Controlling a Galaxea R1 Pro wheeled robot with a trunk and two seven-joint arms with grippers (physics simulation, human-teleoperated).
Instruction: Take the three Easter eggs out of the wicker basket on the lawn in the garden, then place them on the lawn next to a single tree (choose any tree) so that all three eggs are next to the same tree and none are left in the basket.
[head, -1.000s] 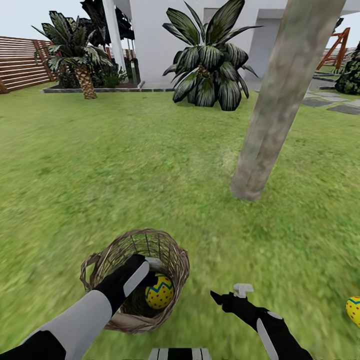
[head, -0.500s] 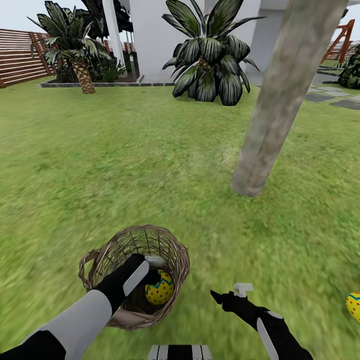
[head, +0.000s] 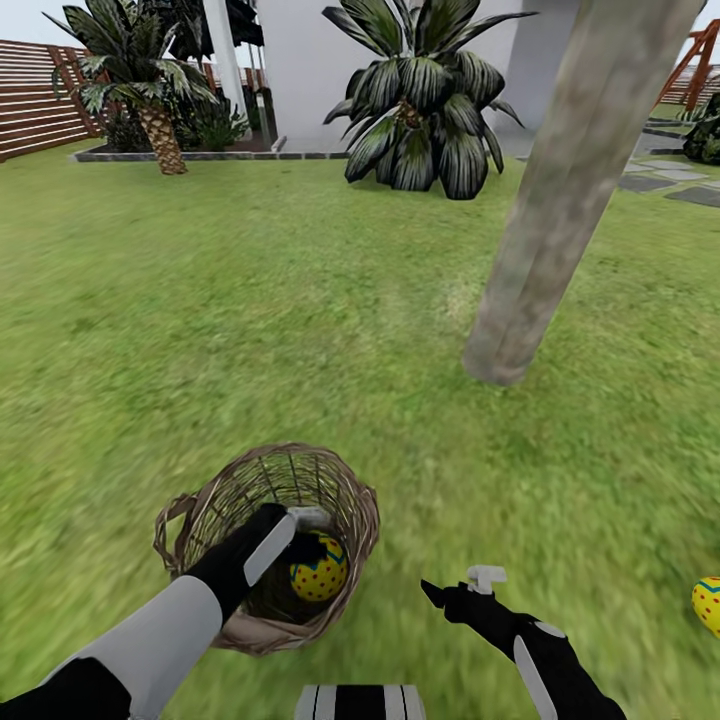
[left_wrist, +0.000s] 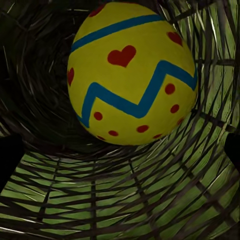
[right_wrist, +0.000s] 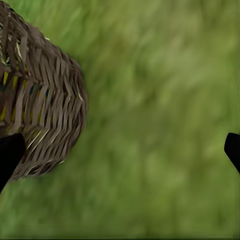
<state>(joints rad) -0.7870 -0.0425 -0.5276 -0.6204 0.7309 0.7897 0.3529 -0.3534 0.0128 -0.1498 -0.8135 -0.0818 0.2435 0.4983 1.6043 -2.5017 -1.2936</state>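
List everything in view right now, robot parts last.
Yellow Easter eggs with red dots and blue zigzag: 2 seen; one inside the basket, one on the grass at the far right edge.
Tan open-weave wicker basket: 1, on the lawn, near centre-left.
Bright green lawn: 1, all around.
Mottled grey-brown tree trunk: 1, right of centre.
Dark broad-leaved plant: 1, by the white building.
Palm: 1, far left.
Left gripper: black, inside the basket, open around the egg.
Right gripper: black, open over grass.

Two Easter eggs are countable: one (head: 319, 567) inside the single wicker basket (head: 345, 500), another (head: 708, 604) at the frame edge on the lawn (partly cut off). One thick tree trunk (head: 560, 200) stands nearby; possibly more eggs sit hidden.
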